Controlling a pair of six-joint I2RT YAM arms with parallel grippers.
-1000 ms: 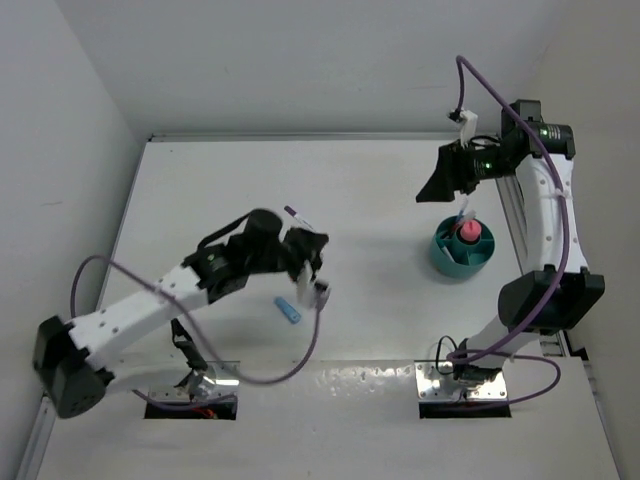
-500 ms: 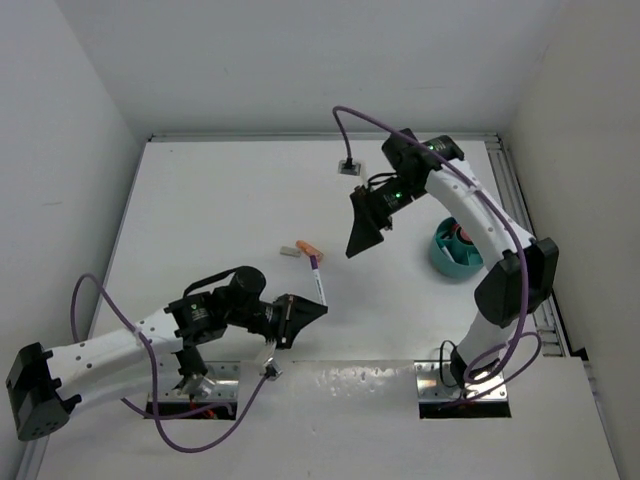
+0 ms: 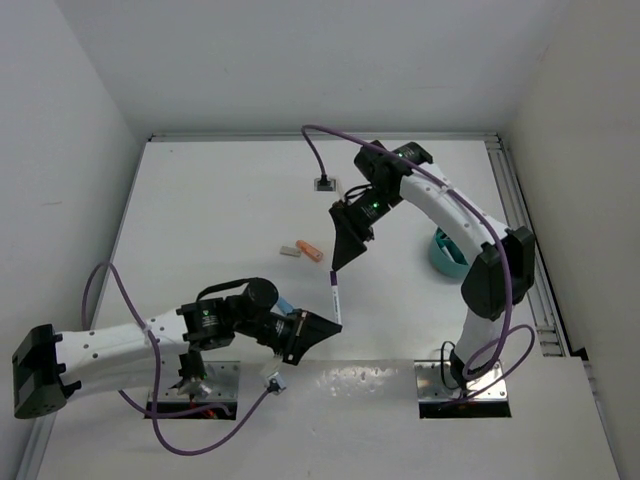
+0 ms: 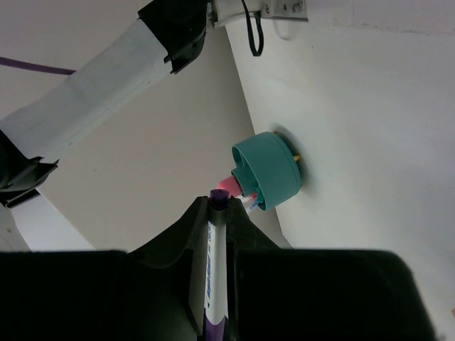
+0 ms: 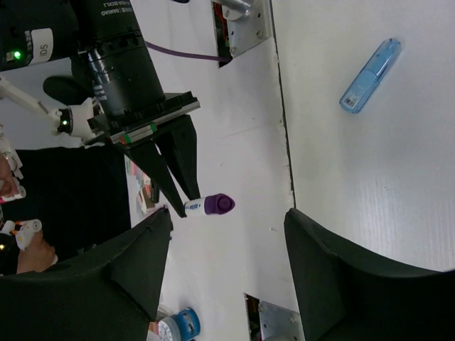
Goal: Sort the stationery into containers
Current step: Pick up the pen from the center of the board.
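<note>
Top view: the left claw [image 3: 322, 327] grips a purple-capped pen [image 3: 333, 297] high over the near tabletop [image 3: 220, 210]. The right claw [image 3: 345, 245] hangs just beyond the pen's far end. The teal cup [image 3: 442, 258] stands at the right, partly hidden by the right arm. An orange stick [image 3: 313, 251] and a beige eraser [image 3: 290, 251] lie side by side. Left wrist view: the pen is clamped between the fingers, and the cup holds a pink marker [image 4: 226, 185]. Right wrist view: the fingers are spread wide and hold nothing, and a blue stick [image 5: 370, 76] lies on the tabletop.
</note>
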